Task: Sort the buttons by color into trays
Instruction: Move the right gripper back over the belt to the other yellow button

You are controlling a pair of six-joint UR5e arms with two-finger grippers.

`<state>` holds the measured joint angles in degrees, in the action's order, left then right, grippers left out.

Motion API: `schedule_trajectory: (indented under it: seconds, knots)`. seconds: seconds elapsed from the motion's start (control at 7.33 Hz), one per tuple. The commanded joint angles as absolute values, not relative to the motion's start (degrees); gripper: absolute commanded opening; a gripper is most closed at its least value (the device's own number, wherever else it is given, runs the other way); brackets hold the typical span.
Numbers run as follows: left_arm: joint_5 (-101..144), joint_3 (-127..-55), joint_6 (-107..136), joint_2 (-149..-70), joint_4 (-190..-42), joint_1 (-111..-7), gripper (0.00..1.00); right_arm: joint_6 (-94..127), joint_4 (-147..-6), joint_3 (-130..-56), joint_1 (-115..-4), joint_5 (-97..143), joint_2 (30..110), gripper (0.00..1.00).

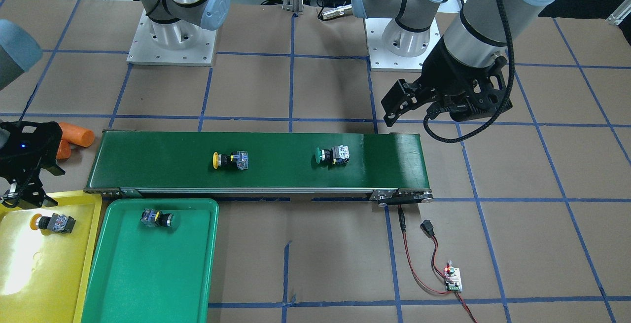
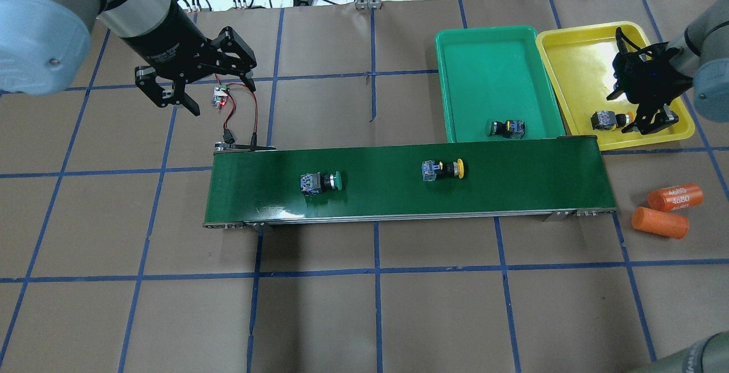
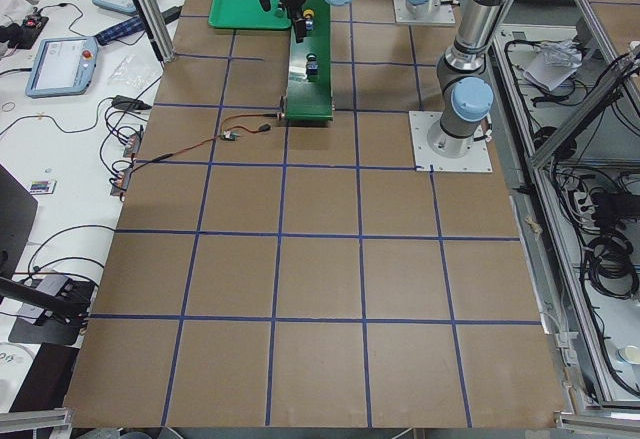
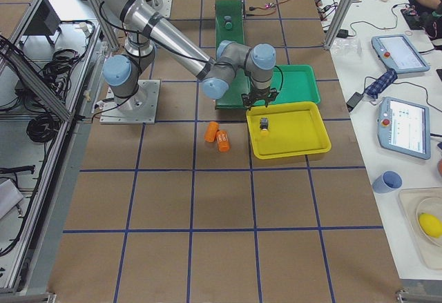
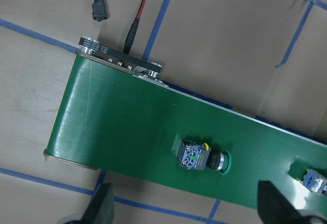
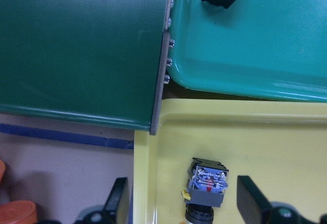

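We see the belt carrying two buttons: a green button and a yellow button. The green tray holds one green-capped button. The yellow tray holds one yellow-capped button. Our right gripper hangs spread astride that one, apart from it. Our left gripper hovers spread near the belt's end. We judge sorting half done; next we must lift clear and fetch a belt button.

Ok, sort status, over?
Left gripper open, off the belt end. Right gripper open, straddling a yellow button in the yellow tray. Green tray holds one green button. Belt: second green button, second yellow button, nothing over them.
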<state>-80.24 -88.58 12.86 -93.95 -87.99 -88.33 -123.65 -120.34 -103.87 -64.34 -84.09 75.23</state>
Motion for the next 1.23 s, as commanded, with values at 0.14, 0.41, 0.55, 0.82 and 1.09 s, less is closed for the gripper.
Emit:
schedule_trajectory:
  seconds: [0.14,0.41,0.55,0.82,1.09]
  knots:
    - [-92.49,-87.71,2.94,-92.21,-89.21,-91.05,1.0,-113.24,-118.57,-105.47,-71.25,-84.28,79.01,0.87]
    - [-92.55,-88.32,0.44,-91.15,-89.74,-91.05,1.0,-105.41,-118.74,-107.56,-76.96,-85.08,79.36,0.88]
    - [-92.37,-89.29,0.44,-90.62,-89.65,-90.88,1.0,-102.77,-118.83,-109.58,-79.52,-85.25,80.5,0.88]
    - [-92.37,-90.18,0.7,-89.83,-89.12,-91.05,1.0,-96.18,-120.31,-113.45,-83.65,-87.26,81.21,0.91]
    - [-90.2,-90.09,0.7,-90.7,-89.03,-89.83,1.0,-96.06,-122.25,-115.65,-86.56,-89.02,81.21,0.91]
